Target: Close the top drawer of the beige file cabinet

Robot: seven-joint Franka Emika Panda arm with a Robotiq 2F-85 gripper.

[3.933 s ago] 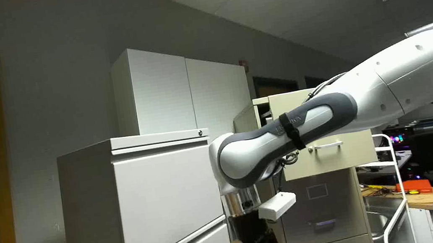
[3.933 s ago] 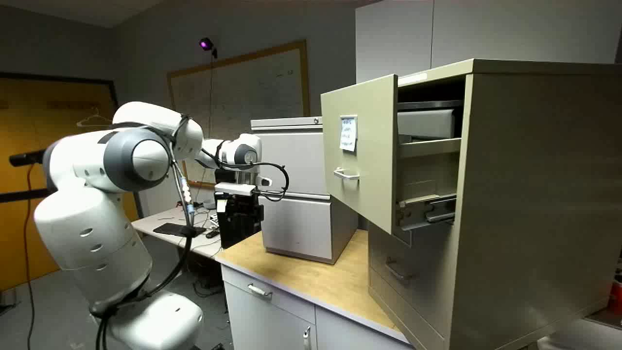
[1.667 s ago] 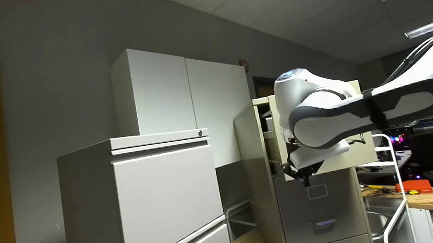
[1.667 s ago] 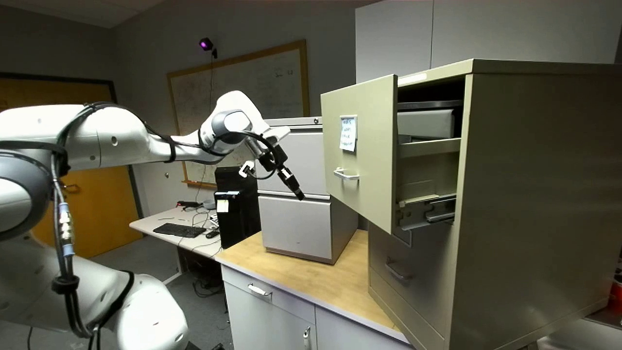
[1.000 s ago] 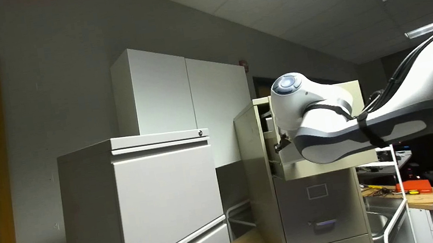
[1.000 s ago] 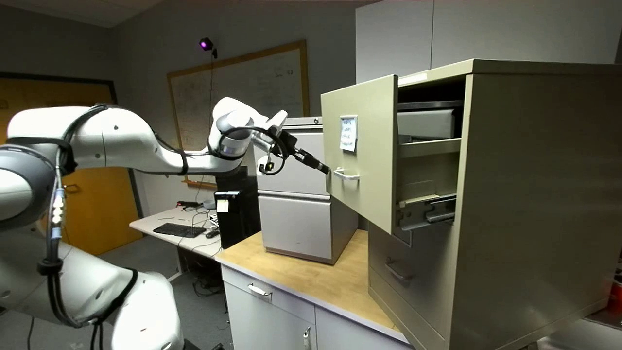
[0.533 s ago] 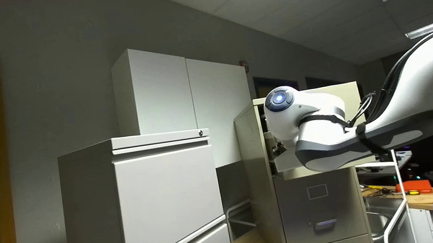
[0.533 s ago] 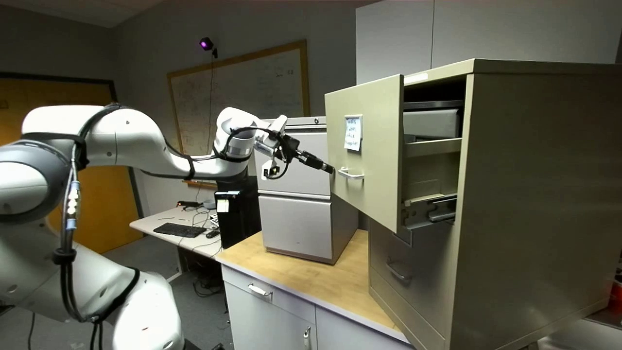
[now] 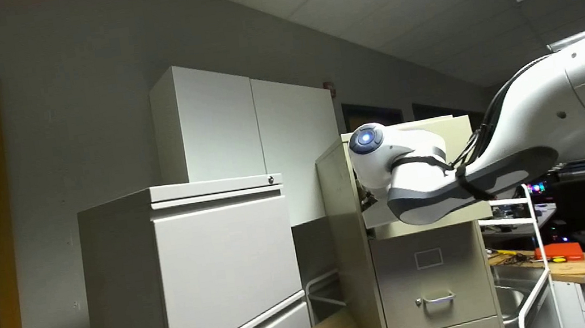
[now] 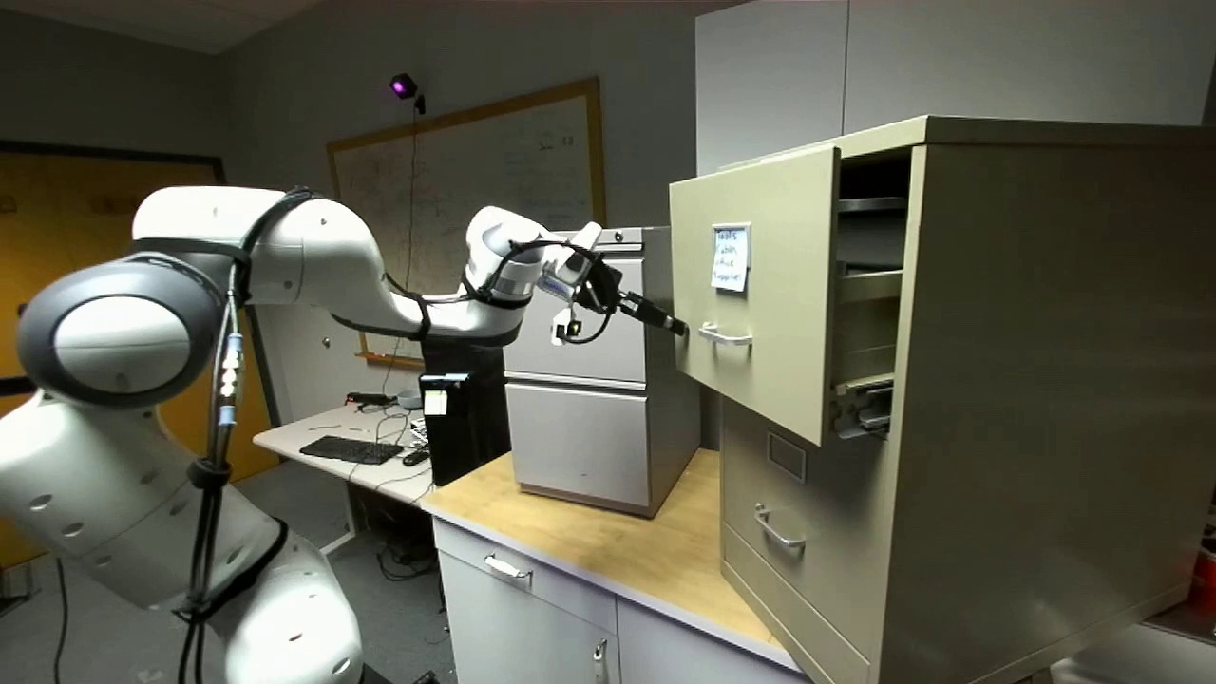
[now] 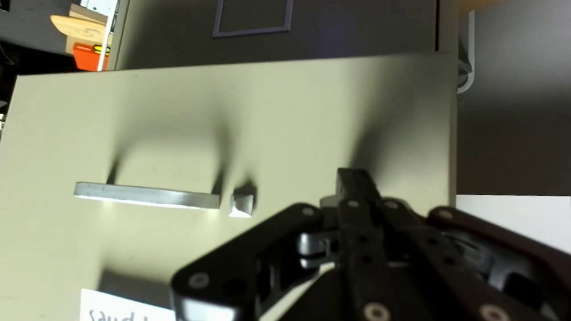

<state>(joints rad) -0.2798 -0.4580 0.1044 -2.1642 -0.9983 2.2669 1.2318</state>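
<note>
The top drawer [image 10: 788,294] is sticking partway out of the file cabinet [image 10: 1045,380], right of centre in an exterior view. There the gripper [image 10: 678,327] is touching the left part of its front, just beside the silver handle [image 10: 727,338]; in the wrist view the fingers [image 11: 357,189] are pressing together. The beige front is showing a handwritten label [image 10: 731,258] above the handle. A grey cabinet [image 10: 579,446] is standing on the counter [image 10: 589,537], near mid-frame.

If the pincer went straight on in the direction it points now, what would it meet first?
Most likely the top drawer front, beside its silver pull. The pincer, shut, is against or very near that surface; contact is unclear.
</note>
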